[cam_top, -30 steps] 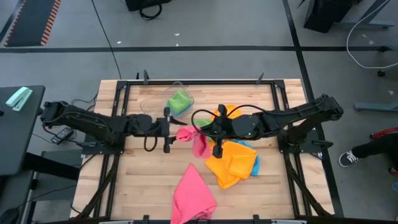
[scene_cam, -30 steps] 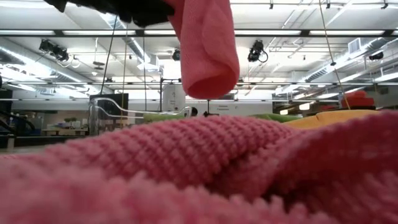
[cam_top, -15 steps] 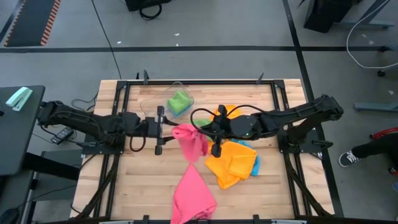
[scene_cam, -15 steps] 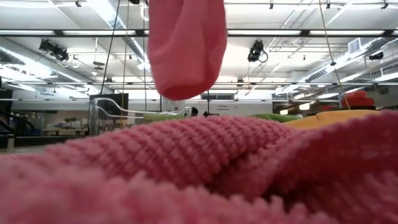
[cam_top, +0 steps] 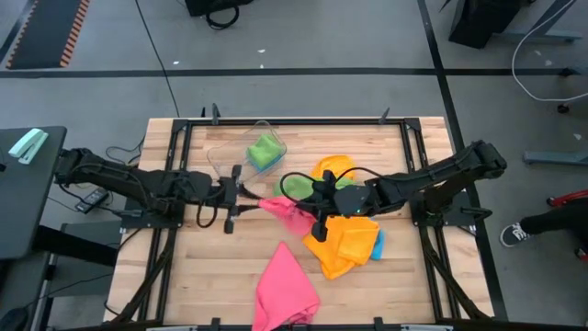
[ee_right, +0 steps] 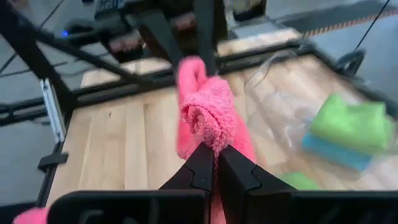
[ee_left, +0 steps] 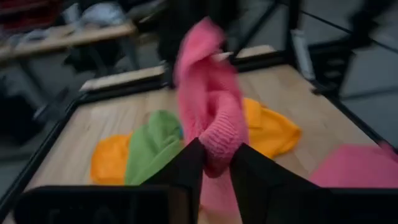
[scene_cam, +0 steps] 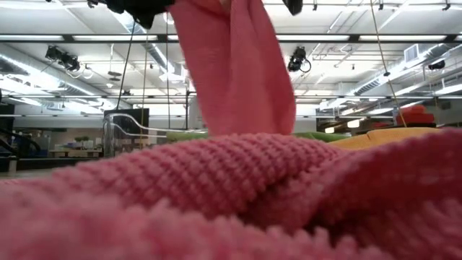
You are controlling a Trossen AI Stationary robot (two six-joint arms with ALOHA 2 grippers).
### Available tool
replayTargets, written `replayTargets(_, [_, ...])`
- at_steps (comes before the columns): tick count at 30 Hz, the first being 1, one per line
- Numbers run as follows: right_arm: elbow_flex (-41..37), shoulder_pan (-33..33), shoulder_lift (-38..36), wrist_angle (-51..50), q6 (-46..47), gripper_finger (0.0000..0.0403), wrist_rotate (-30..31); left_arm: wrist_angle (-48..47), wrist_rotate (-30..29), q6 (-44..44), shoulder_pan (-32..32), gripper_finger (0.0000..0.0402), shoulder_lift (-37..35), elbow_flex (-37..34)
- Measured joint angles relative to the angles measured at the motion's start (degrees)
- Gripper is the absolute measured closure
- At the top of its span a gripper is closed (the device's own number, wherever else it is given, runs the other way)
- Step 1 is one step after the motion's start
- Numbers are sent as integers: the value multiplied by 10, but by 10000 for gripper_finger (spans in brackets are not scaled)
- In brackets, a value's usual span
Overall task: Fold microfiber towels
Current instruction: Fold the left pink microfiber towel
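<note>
Pink towel (cam_top: 287, 213) hangs between two robot arms above the middle of a wooden table (cam_top: 211, 267), each end pinched in a pincer. From overhead, the left gripper (cam_top: 244, 195) reaches in from the left and the right gripper (cam_top: 319, 218) from the right, the cloth stretched in a short sagging band between them. The left wrist camera shows that arm's dark fingers (ee_left: 186, 165) pressed against a bunched fold of the pink cloth (ee_left: 211, 118); the right wrist camera shows its own fingers (ee_right: 202, 165) squeezed together on another rolled edge of the same cloth (ee_right: 208, 112). At table height the held towel (scene_cam: 234, 68) drapes down until it meets a second pink towel (scene_cam: 231, 195) lying across the foreground; overhead, this second towel (cam_top: 285, 287) sits at the near edge of the table. Beside the right gripper lies a heap of orange towels (cam_top: 342, 237) with a blue one (cam_top: 378, 245) peeking from under it and a green one (cam_top: 296, 187) just behind. A clear plastic tub (cam_top: 246, 152) near the far edge holds a folded green towel (cam_top: 265, 150).
</note>
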Motion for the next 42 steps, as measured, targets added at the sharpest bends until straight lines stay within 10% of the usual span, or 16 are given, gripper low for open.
replayTargets(9, [-16, -1, 0, 18, 27, 384, -12, -10, 14, 160, -51, 392, 3, 0])
replayTargets(42, [6, 36, 22, 98, 118, 384, -122, -323, 216, -16, -63, 388, 50, 241])
